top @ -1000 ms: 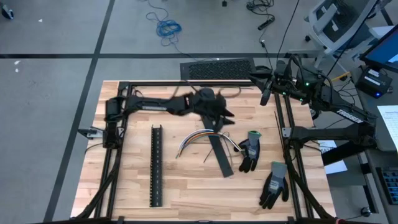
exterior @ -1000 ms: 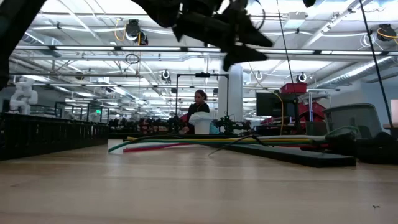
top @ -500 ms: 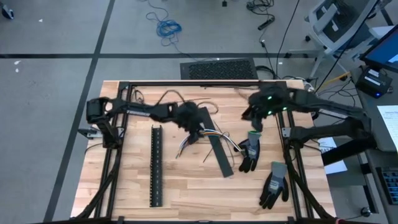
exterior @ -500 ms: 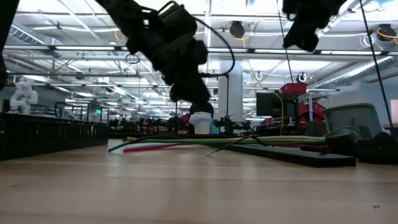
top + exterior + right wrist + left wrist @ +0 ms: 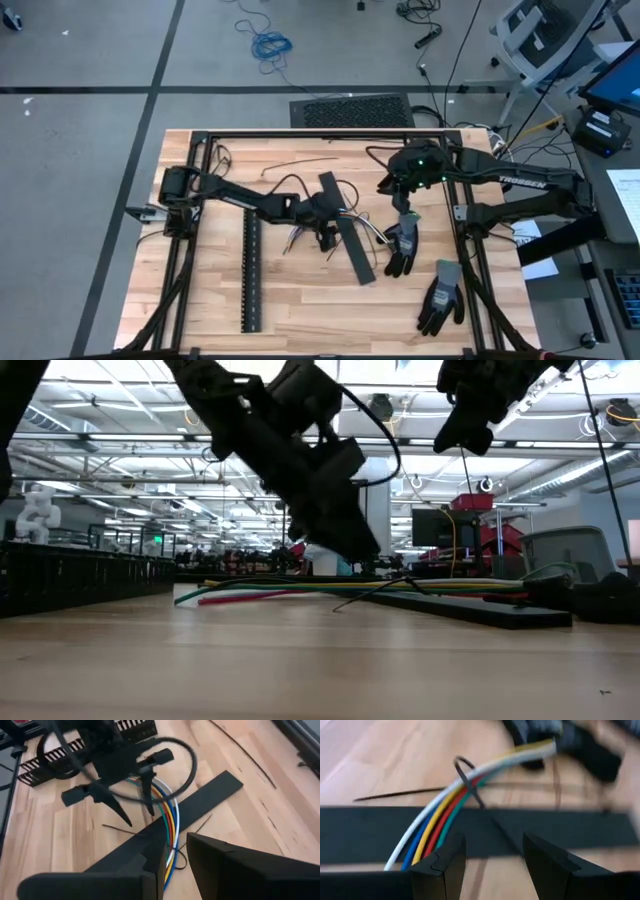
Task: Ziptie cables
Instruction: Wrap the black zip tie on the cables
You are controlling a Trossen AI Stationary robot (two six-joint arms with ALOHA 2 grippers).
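The cables (image 5: 293,236) (image 5: 445,815), a bundle of white, blue, yellow, red and green wires, lie on the wooden table and cross over a flat black strip (image 5: 352,250) (image 5: 560,832). A thin black ziptie (image 5: 465,772) loops around them. My left gripper (image 5: 326,240) (image 5: 492,865) hovers open just above the cables and strip, tilted down, touching nothing (image 5: 365,550). My right gripper (image 5: 398,200) (image 5: 176,865) hangs higher, toward the table's right, with a narrow gap between its fingers and nothing in it.
A black slotted strip (image 5: 252,265) lies left of the cables. Two grey-black gloves (image 5: 403,245) (image 5: 440,295) lie to the right. A loose dark ziptie (image 5: 395,795) lies beside the bundle, and a thin dark strand (image 5: 300,160) lies near the far edge.
My left gripper has come down and toward the table's near edge, from beyond the cables to just above them, staying open. My right gripper has dropped and swung in toward the table's middle, tipping its fingers downward. The cables have kept their place.
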